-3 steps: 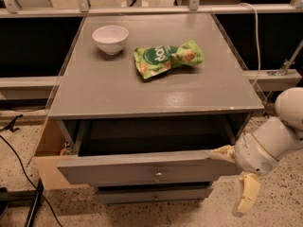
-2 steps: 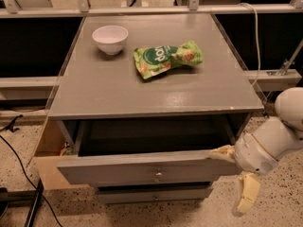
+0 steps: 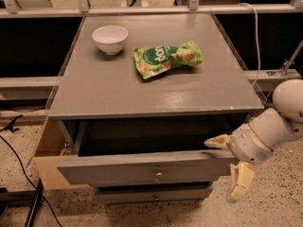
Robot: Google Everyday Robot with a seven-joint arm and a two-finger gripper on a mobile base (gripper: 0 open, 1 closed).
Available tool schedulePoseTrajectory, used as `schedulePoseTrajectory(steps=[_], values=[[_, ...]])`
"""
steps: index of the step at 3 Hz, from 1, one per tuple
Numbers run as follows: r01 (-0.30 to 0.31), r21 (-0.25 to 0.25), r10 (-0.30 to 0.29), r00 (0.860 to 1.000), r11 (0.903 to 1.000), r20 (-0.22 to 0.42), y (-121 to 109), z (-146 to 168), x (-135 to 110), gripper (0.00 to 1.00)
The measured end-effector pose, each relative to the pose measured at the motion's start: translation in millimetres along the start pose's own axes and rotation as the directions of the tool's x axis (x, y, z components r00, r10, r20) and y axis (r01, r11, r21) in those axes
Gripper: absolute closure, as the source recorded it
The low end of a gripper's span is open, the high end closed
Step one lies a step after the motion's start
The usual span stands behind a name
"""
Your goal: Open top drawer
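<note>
The top drawer [image 3: 118, 168] is a wide grey drawer under the grey cabinet top [image 3: 156, 91]. It stands pulled out, its dark inside showing. Its small round metal knob [image 3: 157, 175] is at the centre of the front. My gripper [image 3: 221, 170] is at the drawer's right end and is open. One cream finger [image 3: 215, 142] points left over the drawer's top right corner. The other finger [image 3: 241, 181] hangs down beside the front's right end. It holds nothing.
A white bowl [image 3: 110, 38] and a green snack bag [image 3: 166, 58] lie on the cabinet top. A lower drawer front [image 3: 154, 194] sits below the top drawer. Black cables [image 3: 19, 167] run over the speckled floor at left. A rail [image 3: 142, 9] runs behind.
</note>
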State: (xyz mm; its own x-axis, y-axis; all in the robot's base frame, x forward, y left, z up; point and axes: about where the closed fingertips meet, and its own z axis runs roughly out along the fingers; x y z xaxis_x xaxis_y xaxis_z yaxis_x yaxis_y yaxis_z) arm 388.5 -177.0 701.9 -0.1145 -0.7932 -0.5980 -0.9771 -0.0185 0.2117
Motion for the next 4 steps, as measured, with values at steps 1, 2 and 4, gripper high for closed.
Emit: schedulePoseTrajectory(steps=[1,2,4], values=[[0.026,0.019,-0.026,0.999,0.9995,0.021,-16,5,2,0.0],[0.053,0.026,-0.054,0.998,0.9983,0.039,-30,15,9,0.0],[0.104,0.013,-0.105,0.994,0.9945,0.027,-32,31,18,0.0]])
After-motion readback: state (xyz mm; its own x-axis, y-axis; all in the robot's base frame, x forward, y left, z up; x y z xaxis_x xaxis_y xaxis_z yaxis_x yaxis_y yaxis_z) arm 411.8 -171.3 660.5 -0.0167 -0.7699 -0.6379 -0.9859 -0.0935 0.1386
